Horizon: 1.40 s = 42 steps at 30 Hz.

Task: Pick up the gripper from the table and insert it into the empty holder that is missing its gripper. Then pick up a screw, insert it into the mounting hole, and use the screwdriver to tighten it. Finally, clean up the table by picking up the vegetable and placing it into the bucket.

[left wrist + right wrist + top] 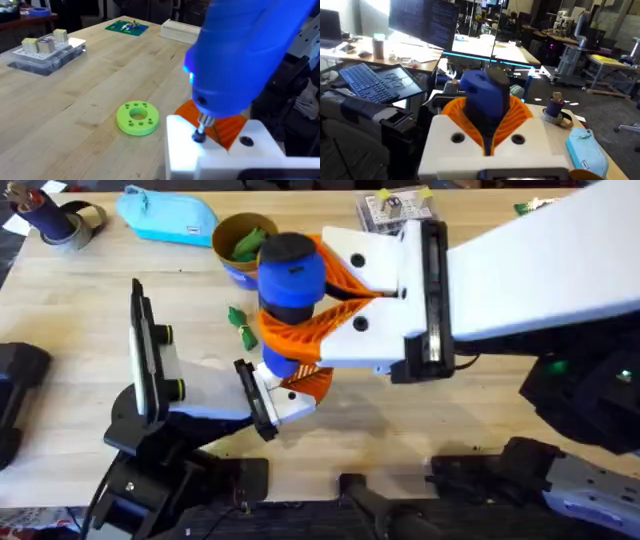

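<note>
My right gripper [297, 305] is shut on the blue screwdriver [290, 272], its orange jaws clamped around the barrel [485, 97]. The screwdriver stands upright over the white holder [283, 402] at the tip of my left arm. In the left wrist view its metal bit [201, 129] presses down into a hole on the holder's top [220, 155]. The small orange gripper [231, 128] sits in the holder just behind the bit, also seen from overhead [318, 383]. The dark green vegetable [240, 325] lies on the table [420, 420] beside the screwdriver. The yellow bucket [226, 235] stands behind it with green pieces inside.
A light blue pouch [168, 216] and a tape roll [62, 222] lie at the back left. A clear parts box [395, 208] is at the back. A lime-green disc [137, 118] rests near the holder. A thin black upright plate [140, 350] stands by my left arm.
</note>
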Each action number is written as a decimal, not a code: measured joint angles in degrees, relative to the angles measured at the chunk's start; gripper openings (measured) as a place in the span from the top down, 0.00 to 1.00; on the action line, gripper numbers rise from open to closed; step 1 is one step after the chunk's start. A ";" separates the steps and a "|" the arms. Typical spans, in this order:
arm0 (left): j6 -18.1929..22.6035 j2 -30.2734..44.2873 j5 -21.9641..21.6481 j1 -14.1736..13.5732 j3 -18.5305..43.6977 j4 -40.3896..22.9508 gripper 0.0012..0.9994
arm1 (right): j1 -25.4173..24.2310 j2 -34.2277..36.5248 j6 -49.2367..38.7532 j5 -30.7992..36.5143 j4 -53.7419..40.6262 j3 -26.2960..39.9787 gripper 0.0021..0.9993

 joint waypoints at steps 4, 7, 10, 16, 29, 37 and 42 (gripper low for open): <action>0.09 0.00 -0.10 0.00 0.00 0.00 0.99 | 0.00 0.03 -1.22 -0.14 -0.18 0.11 0.96; -0.04 0.00 -0.40 0.02 0.00 0.00 0.99 | 0.00 0.47 -1.77 -0.18 -0.08 0.20 0.96; -0.02 0.02 -0.57 0.02 0.00 0.00 0.99 | 0.00 1.33 -1.75 -0.18 0.21 0.67 0.96; -0.24 0.31 -1.02 0.02 0.00 0.02 0.99 | 0.00 1.65 -1.81 -0.20 0.31 0.85 0.96; -0.03 0.31 -1.49 0.02 0.00 0.40 0.99 | 0.00 2.78 -0.75 0.55 3.29 0.81 0.96; -0.04 0.21 -1.75 0.02 0.00 1.58 0.99 | 0.07 4.05 0.98 3.04 9.08 0.24 0.96; -0.04 0.15 -1.75 0.02 0.00 1.72 0.99 | 0.07 4.16 2.33 3.44 11.05 0.04 0.96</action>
